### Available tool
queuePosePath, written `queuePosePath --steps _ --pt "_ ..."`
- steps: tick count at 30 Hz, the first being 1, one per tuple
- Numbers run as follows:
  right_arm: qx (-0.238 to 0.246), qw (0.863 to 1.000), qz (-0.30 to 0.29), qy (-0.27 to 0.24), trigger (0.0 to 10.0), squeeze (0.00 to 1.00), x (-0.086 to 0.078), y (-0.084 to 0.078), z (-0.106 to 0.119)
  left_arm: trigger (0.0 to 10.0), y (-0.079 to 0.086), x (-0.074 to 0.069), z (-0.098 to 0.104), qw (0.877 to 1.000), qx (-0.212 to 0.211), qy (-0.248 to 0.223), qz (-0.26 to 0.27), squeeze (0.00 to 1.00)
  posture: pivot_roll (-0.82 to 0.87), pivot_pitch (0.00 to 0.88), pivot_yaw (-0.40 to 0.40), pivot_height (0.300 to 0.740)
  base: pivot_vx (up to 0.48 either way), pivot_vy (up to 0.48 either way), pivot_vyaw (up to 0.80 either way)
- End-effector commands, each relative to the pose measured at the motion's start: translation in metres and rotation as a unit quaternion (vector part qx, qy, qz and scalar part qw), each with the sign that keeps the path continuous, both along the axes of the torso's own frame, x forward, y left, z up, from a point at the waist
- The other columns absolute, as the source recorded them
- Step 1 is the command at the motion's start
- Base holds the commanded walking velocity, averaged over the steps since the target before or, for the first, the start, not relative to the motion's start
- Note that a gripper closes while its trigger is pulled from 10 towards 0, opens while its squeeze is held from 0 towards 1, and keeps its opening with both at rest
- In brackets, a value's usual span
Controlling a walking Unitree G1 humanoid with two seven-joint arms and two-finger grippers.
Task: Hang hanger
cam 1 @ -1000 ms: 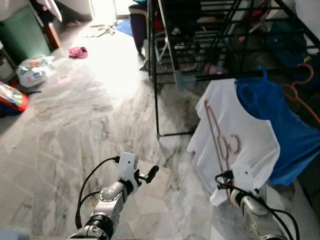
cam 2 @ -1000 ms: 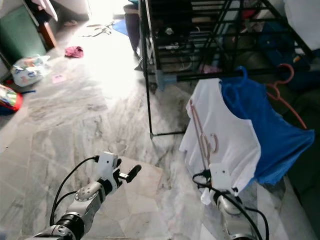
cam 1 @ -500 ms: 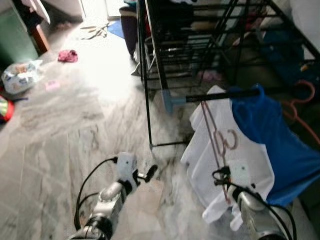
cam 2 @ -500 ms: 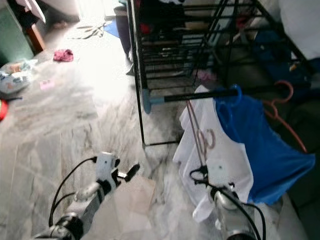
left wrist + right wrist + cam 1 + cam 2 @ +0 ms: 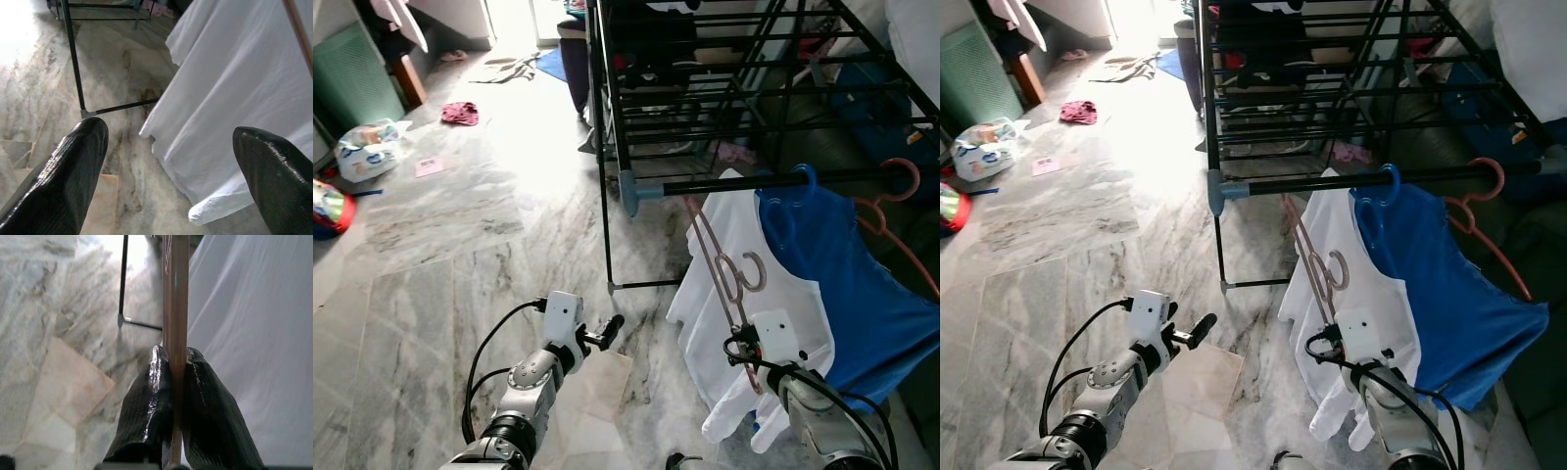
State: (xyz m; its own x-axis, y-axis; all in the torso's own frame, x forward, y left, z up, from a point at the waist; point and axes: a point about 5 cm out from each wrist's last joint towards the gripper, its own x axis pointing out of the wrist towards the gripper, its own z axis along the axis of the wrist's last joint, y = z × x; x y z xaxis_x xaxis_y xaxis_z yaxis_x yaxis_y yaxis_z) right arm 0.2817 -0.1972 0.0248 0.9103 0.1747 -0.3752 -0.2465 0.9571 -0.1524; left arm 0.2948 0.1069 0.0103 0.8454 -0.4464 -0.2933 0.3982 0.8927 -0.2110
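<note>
Pinkish-brown hanger (image 5: 724, 271) in front of a white shirt (image 5: 773, 294) sits clamped in the right gripper (image 5: 172, 382) just below the rack's black bar (image 5: 754, 182), its lower arm visible against the cloth, while the left gripper (image 5: 166, 161) gapes empty over the floor.

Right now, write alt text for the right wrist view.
Two black fingers pinch a thin pinkish-brown hanger bar that runs straight away from the camera. A white shirt hangs beside it, over marble floor and a black rack leg.
</note>
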Motion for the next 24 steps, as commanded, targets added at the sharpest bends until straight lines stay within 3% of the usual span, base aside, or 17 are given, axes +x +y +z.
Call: queuePosePath --steps 1,9,13,24 --pt "0.001 1.0 0.003 -0.024 10.0 0.0 0.008 -0.002 0.014 10.0 -0.001 0.0 -0.001 1.0 0.003 0.002 0.001 0.0 -0.12 0.152 -0.001 0.74 0.0 0.0 0.0" --pt "0.013 0.997 0.024 -0.073 10.0 0.0 0.042 0.011 0.051 10.0 -0.003 0.001 0.0 1.0 0.002 0.003 0.001 0.0 -0.12 0.145 -0.003 0.74 0.0 0.0 0.0" --pt "0.014 0.996 0.035 -0.082 10.0 0.0 0.051 0.019 0.061 10.0 -0.004 0.001 0.0 1.0 0.002 0.003 0.002 0.0 -0.11 0.141 -0.004 0.74 0.0 0.0 0.0" --pt "0.057 0.997 0.013 -0.044 10.0 0.0 0.073 0.042 0.069 10.0 -0.003 0.0 -0.002 1.0 0.004 0.01 0.005 0.0 -0.1 0.141 -0.007 0.74 0.0 0.0 0.0"
